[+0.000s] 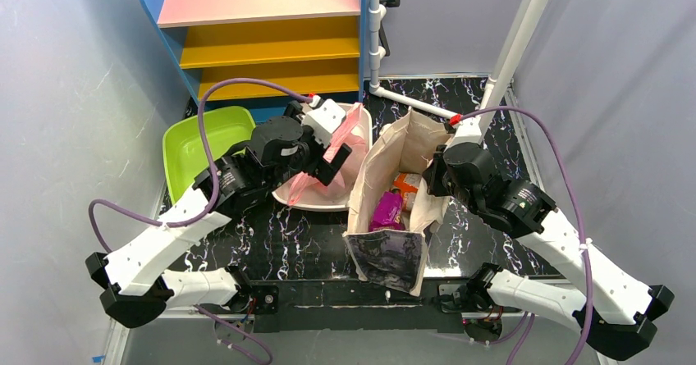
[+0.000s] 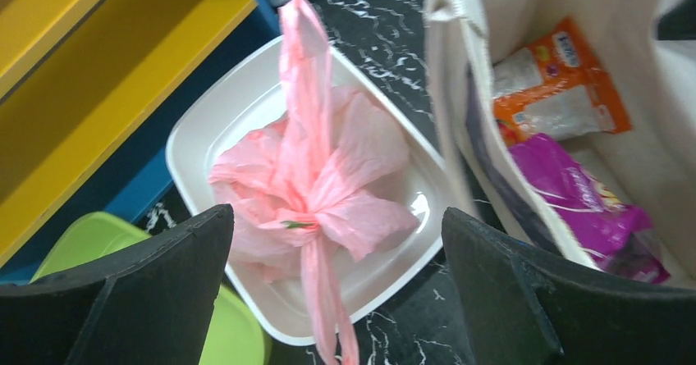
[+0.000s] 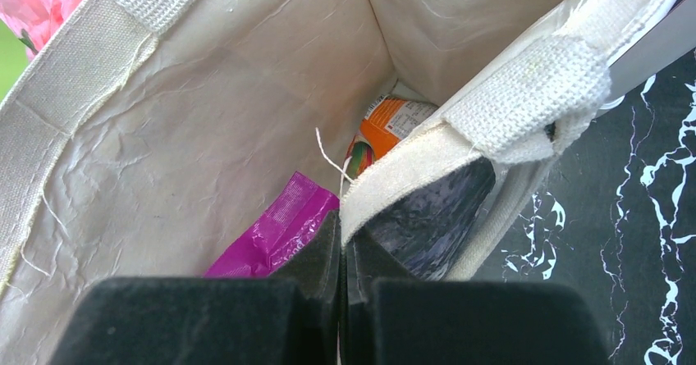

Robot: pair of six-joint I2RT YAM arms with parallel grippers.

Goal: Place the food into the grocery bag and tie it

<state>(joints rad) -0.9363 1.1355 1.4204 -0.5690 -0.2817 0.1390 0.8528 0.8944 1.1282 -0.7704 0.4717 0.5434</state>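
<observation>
As is seen from above, the black marbled table (image 1: 279, 246) is crowded at the back: blue-sided shelf (image 1: 271, 45) behind, green bin (image 1: 197, 148) at the left, white tray (image 1: 324, 203) in the centre, beige canvas tote (image 1: 373, 172) just beside the tray's right rim. Free table surface is found along the near edge and to the right of the tote. The grocery bag (image 1: 354, 156) is lying in the tray. The left gripper (image 1: 332, 158) is held above it, and the right gripper (image 1: 432, 186) is at the tote's right rim.

Left wrist: jaws are spread wide, with the fingers (image 2: 164, 283) either side of the bag and not touching it. Bag is thin, crinkled, translucent pink film, bunched at the middle, with handle strips running toward the far and near tray edges. A small green speck is seen at the bunch; the contents otherwise can't be made out. An orange packet (image 2: 558, 86) and a purple packet (image 2: 583, 205) are seen inside the tote.

Right wrist: jaws are pressed together, pinching the tote's rim beside a woven webbing strap (image 3: 525, 94). Tote lining is creased and matte.
</observation>
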